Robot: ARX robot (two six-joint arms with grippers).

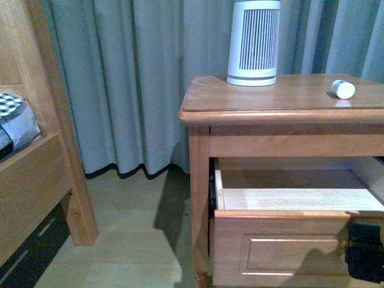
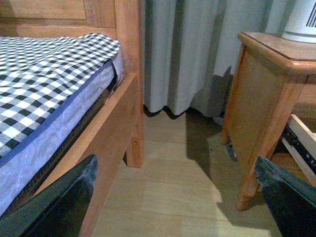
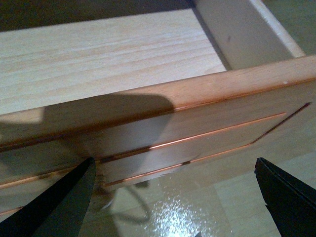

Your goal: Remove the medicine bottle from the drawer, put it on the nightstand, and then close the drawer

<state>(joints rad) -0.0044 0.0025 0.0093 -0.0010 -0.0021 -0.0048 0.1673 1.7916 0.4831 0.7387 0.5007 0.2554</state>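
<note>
The medicine bottle (image 1: 343, 89), small and white, lies on its side on the nightstand (image 1: 282, 99) top, near the right. The upper drawer (image 1: 288, 249) is pulled out, and its pale inside (image 1: 294, 198) shows nothing in it. My right gripper (image 1: 365, 252) is open, low in front of the drawer's front panel at its right end. The right wrist view shows that panel (image 3: 197, 123) and the bare drawer floor (image 3: 113, 54) past my right gripper (image 3: 173, 202). My left gripper (image 2: 180, 197) is open over the floor between bed and nightstand (image 2: 256, 103), holding nothing.
A white ribbed appliance (image 1: 254, 42) stands at the back of the nightstand top. A wooden bed frame (image 1: 42, 150) with checked bedding (image 2: 44, 79) is to the left. Grey curtains (image 1: 132, 78) hang behind. Pale wood floor (image 2: 168, 177) lies between bed and nightstand.
</note>
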